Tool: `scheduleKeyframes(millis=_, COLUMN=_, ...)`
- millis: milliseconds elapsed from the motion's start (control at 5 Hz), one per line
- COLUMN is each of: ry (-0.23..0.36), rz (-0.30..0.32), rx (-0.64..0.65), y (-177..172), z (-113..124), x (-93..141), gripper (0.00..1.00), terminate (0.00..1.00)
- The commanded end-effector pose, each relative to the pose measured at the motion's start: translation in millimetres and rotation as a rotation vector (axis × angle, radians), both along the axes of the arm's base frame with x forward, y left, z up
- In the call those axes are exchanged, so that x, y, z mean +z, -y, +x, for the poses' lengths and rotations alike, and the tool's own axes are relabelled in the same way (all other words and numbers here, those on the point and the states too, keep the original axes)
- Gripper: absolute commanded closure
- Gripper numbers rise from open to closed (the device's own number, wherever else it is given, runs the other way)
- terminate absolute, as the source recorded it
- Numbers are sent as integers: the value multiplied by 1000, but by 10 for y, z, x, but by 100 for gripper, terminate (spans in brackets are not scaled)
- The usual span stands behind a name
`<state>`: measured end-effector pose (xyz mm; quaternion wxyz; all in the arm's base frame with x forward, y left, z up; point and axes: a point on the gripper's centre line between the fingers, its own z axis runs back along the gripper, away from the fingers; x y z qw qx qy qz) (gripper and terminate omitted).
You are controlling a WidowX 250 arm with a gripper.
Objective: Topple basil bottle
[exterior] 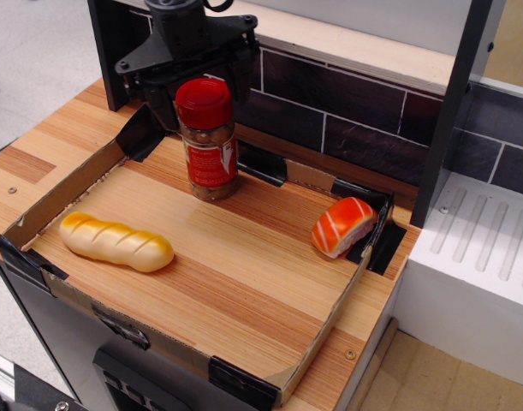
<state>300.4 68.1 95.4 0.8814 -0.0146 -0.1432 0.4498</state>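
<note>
The basil bottle (210, 141) stands upright at the back left of the wooden tray (244, 274). It is a clear jar with a red cap, a red label and brownish contents. My black gripper (199, 81) is open and hangs just behind and above the bottle's cap. One finger (158, 101) is left of the cap and the other is at its right. The cap sits in front of the gap between them. I cannot tell whether a finger touches the bottle.
A bread roll (115, 241) lies at the tray's front left. A salmon sushi piece (342, 227) lies at the right rim. A dark tiled wall (347, 111) runs behind. A black post (449, 111) and a white appliance (484, 265) stand at the right.
</note>
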Motion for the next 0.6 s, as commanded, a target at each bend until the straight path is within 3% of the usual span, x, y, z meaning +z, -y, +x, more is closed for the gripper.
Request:
scheduleKeyframes(millis=0, ry=52, rz=58, rx=43, y=-107, z=178, x=90, gripper=0, terminate=0)
scheduleKeyframes(millis=400, ry=75, rz=106, rx=84, y=-146, z=214, x=80, gripper=0, terminate=0)
